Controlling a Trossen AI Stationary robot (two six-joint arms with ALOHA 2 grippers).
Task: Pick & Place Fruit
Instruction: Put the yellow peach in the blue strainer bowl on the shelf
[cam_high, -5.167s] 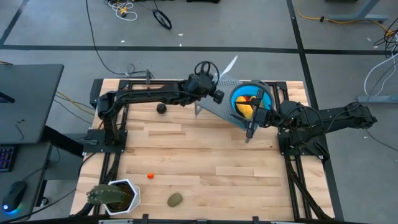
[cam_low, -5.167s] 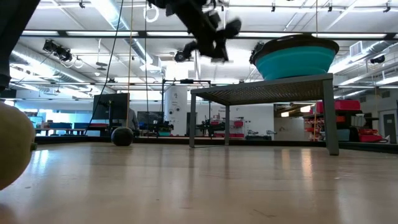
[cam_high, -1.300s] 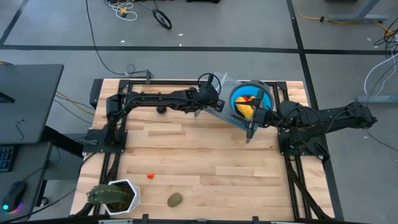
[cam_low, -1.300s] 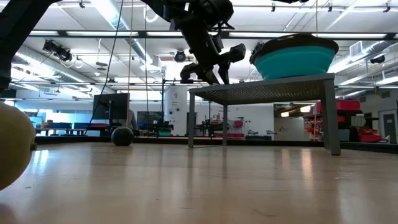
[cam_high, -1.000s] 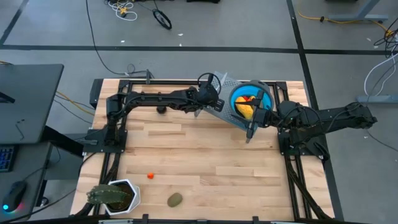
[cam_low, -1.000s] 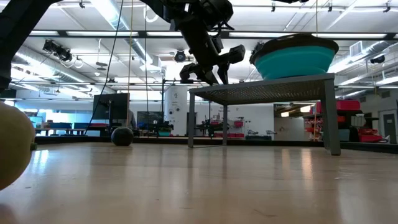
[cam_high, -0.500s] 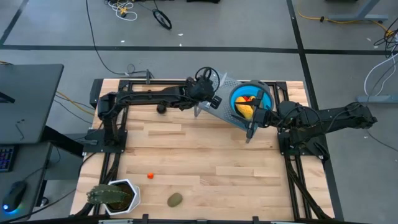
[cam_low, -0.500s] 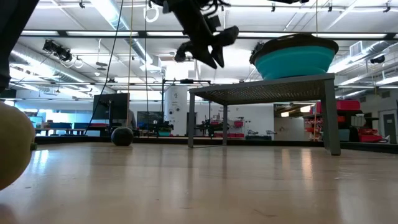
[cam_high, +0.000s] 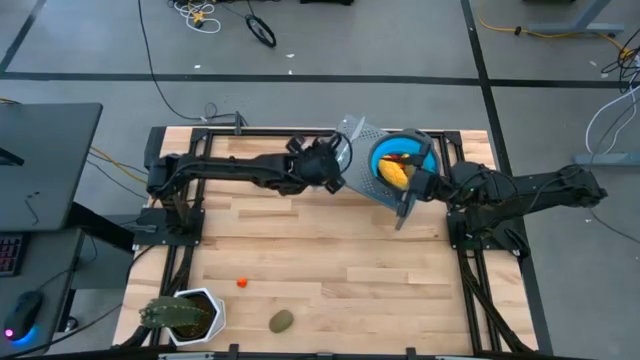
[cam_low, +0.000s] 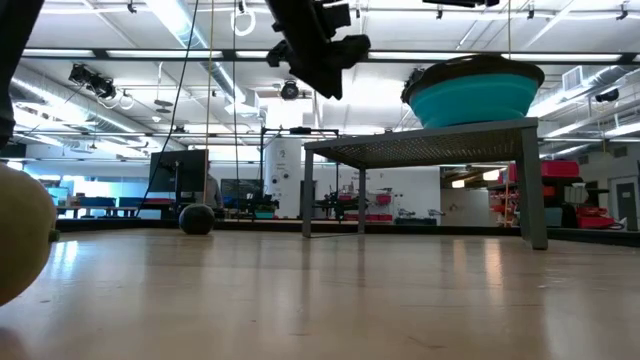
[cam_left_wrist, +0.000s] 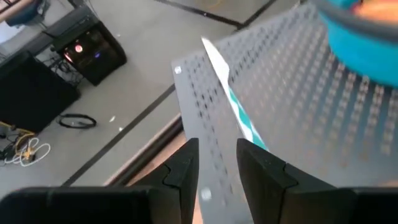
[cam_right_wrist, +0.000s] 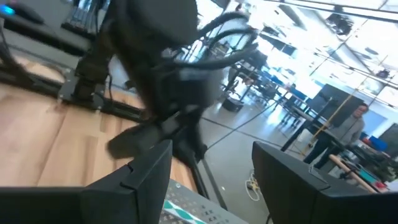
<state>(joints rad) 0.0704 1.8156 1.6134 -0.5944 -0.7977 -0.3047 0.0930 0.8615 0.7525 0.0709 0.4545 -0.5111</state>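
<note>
A stubby yellow fruit (cam_high: 395, 172) lies in the blue bowl (cam_high: 424, 160) on the grey perforated stand (cam_high: 362, 134) at the table's far right. One olive oval (cam_high: 282, 320) and a small orange bit (cam_high: 241, 283) lie near the front edge. In the low view a dark round fruit (cam_low: 197, 218) rests on the tabletop. My left gripper (cam_high: 338, 172) hovers beside the stand's left end, its fingers (cam_left_wrist: 186, 168) a narrow gap apart with nothing between them. My right gripper (cam_right_wrist: 211, 180) stands open by the stand's near right side, holding nothing.
A green spiky plant in a white pot (cam_high: 185, 315) stands at the near left corner. A thin pale-blue stick (cam_left_wrist: 233, 102) lies on the stand. The stand's legs (cam_low: 309, 195) rise from the table. Bare wood lies between the stand and the front edge.
My left gripper has sunk slightly and drawn back from the stand toward the table's left and near side, rolling about its own axis. Its finger gap has widened. My right arm has kept still.
</note>
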